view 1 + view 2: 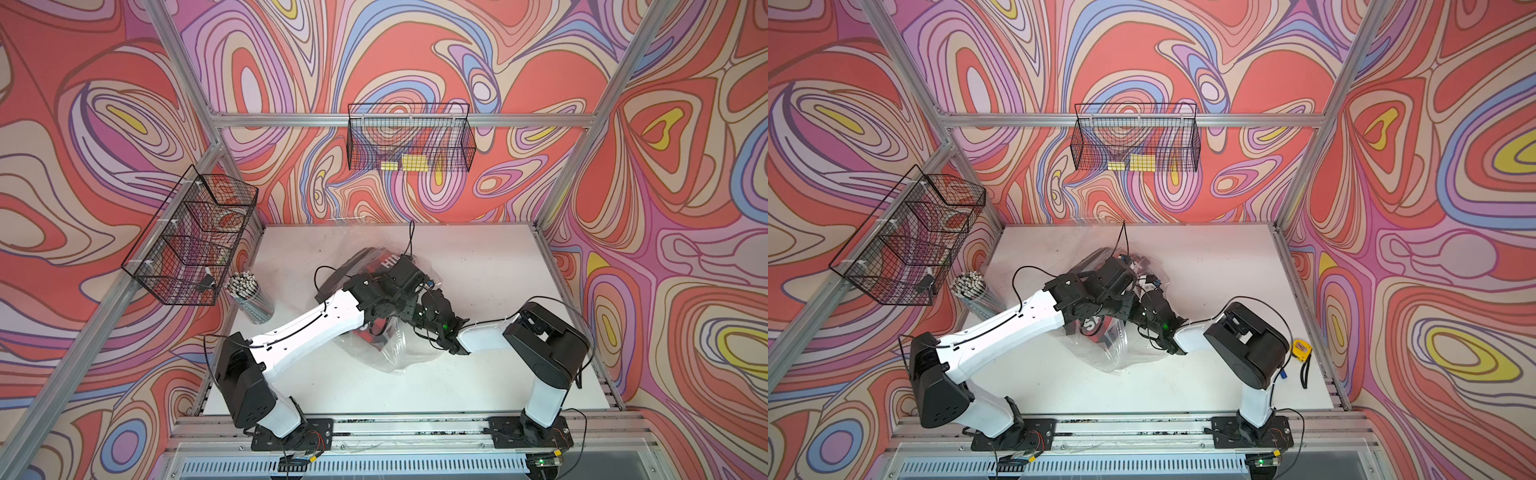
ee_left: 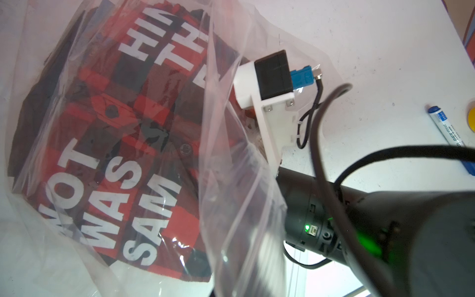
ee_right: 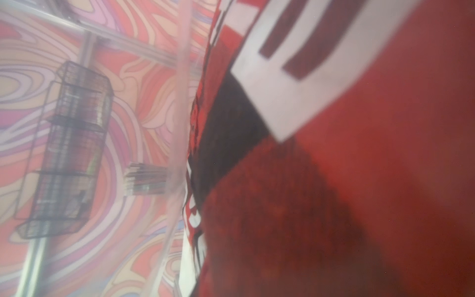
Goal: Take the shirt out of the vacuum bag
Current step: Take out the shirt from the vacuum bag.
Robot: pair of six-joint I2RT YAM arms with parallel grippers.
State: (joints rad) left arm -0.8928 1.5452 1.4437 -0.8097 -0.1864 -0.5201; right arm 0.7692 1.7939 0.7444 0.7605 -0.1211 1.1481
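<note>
The shirt (image 2: 123,128), red and black checks with big white letters, lies folded inside the vacuum bag (image 2: 231,180), a crinkly clear plastic bag in the middle of the table. Both top views show the shirt (image 1: 376,259) (image 1: 1096,326) through the plastic (image 1: 395,357). My left gripper (image 1: 409,268) hovers over the bag; a sheet of the plastic rises taut to its jaws, which are shut on it. My right gripper (image 1: 428,297) reaches into the bag from the right, its fingertips hidden. In the right wrist view, red cloth (image 3: 334,205) fills the space at its jaws.
A clear cup of sticks (image 1: 249,295) stands at the table's left edge. Wire baskets hang on the left wall (image 1: 195,241) and the back wall (image 1: 409,137). A yellow tape measure (image 1: 1301,349) and a blue marker (image 2: 447,128) lie near the right edge of the white table (image 1: 498,270).
</note>
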